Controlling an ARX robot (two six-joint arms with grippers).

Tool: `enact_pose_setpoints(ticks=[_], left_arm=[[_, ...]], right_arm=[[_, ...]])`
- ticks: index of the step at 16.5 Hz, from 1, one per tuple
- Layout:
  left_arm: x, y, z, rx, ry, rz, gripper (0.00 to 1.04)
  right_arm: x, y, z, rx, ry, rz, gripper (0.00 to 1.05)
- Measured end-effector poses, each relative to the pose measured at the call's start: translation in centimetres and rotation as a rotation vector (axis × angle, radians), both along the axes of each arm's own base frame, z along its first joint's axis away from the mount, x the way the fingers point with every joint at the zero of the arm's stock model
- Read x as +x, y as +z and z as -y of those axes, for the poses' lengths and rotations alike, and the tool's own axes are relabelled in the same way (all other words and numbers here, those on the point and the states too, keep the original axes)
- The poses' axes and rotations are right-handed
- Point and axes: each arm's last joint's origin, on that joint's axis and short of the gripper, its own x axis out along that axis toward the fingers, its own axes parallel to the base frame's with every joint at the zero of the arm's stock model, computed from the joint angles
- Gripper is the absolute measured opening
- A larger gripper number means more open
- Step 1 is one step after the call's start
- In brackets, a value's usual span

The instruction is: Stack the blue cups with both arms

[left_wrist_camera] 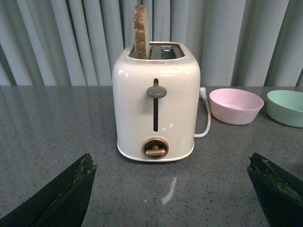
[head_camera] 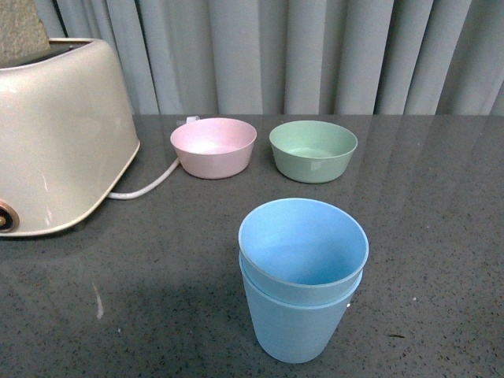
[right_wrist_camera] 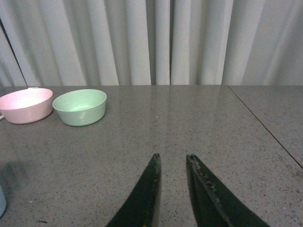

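Note:
Two light blue cups (head_camera: 303,276) stand nested, one inside the other, upright at the near middle of the dark table in the front view. A sliver of a blue cup (right_wrist_camera: 2,201) shows at the edge of the right wrist view. Neither arm shows in the front view. My left gripper (left_wrist_camera: 173,163) is open, its black jaws far apart over bare table, facing the toaster. My right gripper (right_wrist_camera: 173,157) is partly open with nothing between its jaws, low over the table and apart from the cups.
A cream toaster (head_camera: 55,134) with a slice in its slot (left_wrist_camera: 140,30) stands at the left, its white cord (head_camera: 150,185) trailing toward a pink bowl (head_camera: 213,146). A green bowl (head_camera: 313,150) sits beside it. Grey curtains hang behind the table's far edge.

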Motion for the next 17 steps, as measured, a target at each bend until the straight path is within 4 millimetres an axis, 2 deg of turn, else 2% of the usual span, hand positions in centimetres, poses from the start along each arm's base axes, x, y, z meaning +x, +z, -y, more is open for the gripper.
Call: enact_pose_setpoints(ticks=[7,8,9,17], left_arm=[[0.0,0.0,0.0,0.0,0.0,0.0,0.98],[0.0,0.0,0.0,0.0,0.0,0.0,0.98],[0.0,0.0,0.0,0.0,0.0,0.0,0.98],[0.0,0.0,0.0,0.0,0.0,0.0,0.98]], right_arm=[[0.0,0.0,0.0,0.0,0.0,0.0,0.95],[0.0,0.0,0.0,0.0,0.0,0.0,1.0],[0.0,0.0,0.0,0.0,0.0,0.0,0.97],[0.0,0.0,0.0,0.0,0.0,0.0,0.98]])
